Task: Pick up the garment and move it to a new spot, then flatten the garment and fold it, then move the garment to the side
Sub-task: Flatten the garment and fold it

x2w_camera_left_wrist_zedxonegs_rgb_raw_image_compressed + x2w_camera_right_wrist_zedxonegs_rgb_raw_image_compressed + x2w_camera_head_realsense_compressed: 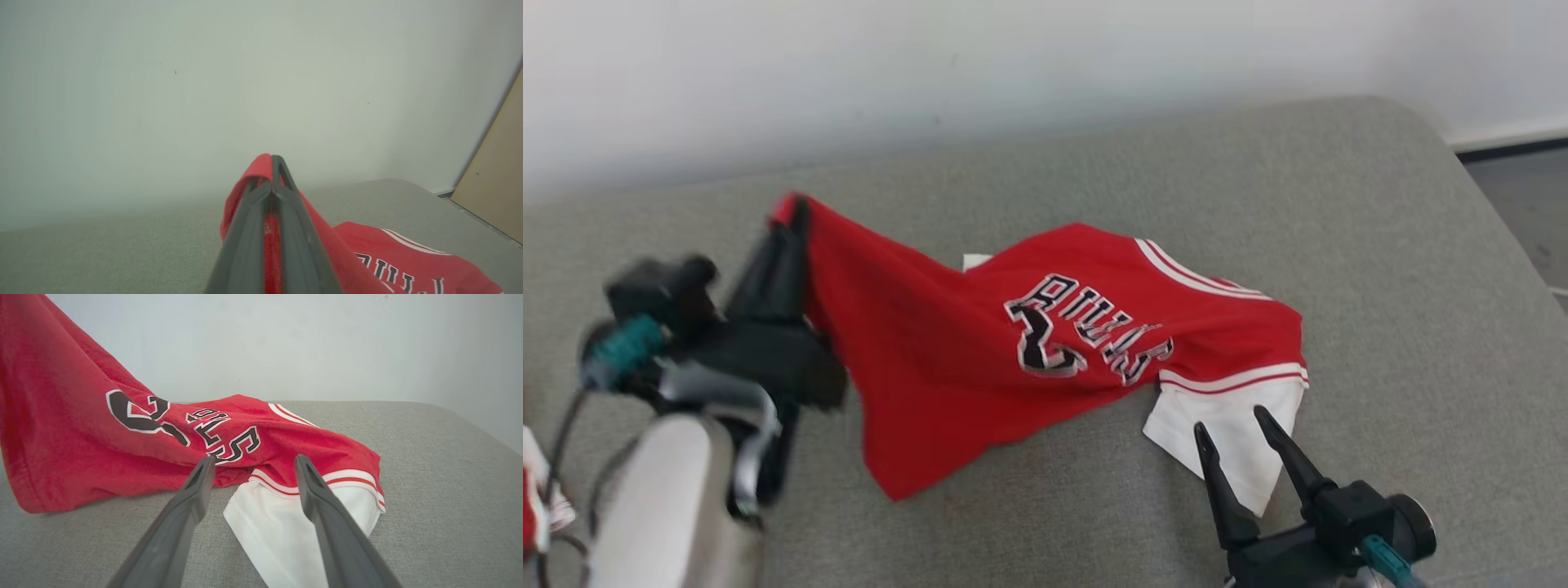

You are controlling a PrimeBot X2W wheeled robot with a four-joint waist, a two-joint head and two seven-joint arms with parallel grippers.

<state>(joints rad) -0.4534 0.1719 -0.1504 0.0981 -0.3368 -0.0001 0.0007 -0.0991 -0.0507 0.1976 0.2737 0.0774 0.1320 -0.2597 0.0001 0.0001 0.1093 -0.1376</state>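
The garment (980,351) is a red jersey with black-and-white lettering and a white sleeve (1241,441). It lies on a grey cushioned surface (1380,269). My left gripper (796,208) is shut on a red corner of it and lifts that corner off the cushion, so the cloth slopes down to the right. In the left wrist view the fingers (282,212) pinch red cloth (255,167). My right gripper (1233,425) stands open over the white sleeve (282,522), its fingers (192,498) apart with nothing held.
A pale wall (1013,73) runs behind the cushion. The cushion's right edge (1494,204) drops to a dark floor. A tan panel (494,179) stands at the right in the left wrist view. Bare cushion lies at the back and right of the garment.
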